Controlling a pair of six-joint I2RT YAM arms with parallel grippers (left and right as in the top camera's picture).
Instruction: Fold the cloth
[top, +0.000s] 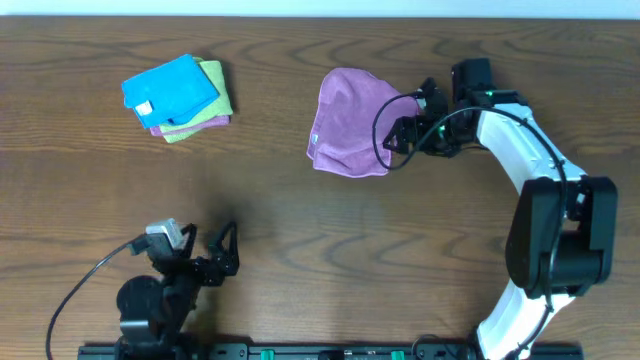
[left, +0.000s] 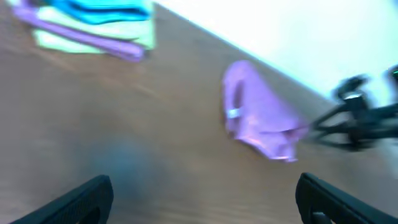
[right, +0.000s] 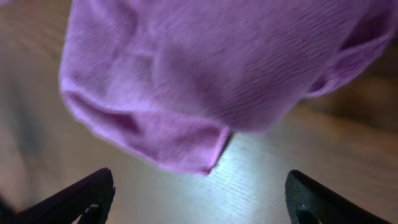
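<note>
Cloth (top: 350, 108) bears small white tag (left: 233, 113), print unreadable.

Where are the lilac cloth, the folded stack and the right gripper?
lilac cloth (top: 350, 120), overhead view, middle of its top surface.
folded stack (top: 172, 92), overhead view, on the blue cloth that lies on top.
right gripper (top: 402, 122), overhead view, midway between its fingertips, by the cloth's right edge.

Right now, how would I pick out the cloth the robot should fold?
On the wooden table, look beside the right gripper, near the far edge. The cloth there lies alone, lilac and rumpled; the other cloths sit in a stack to the left, blue on top.
</note>
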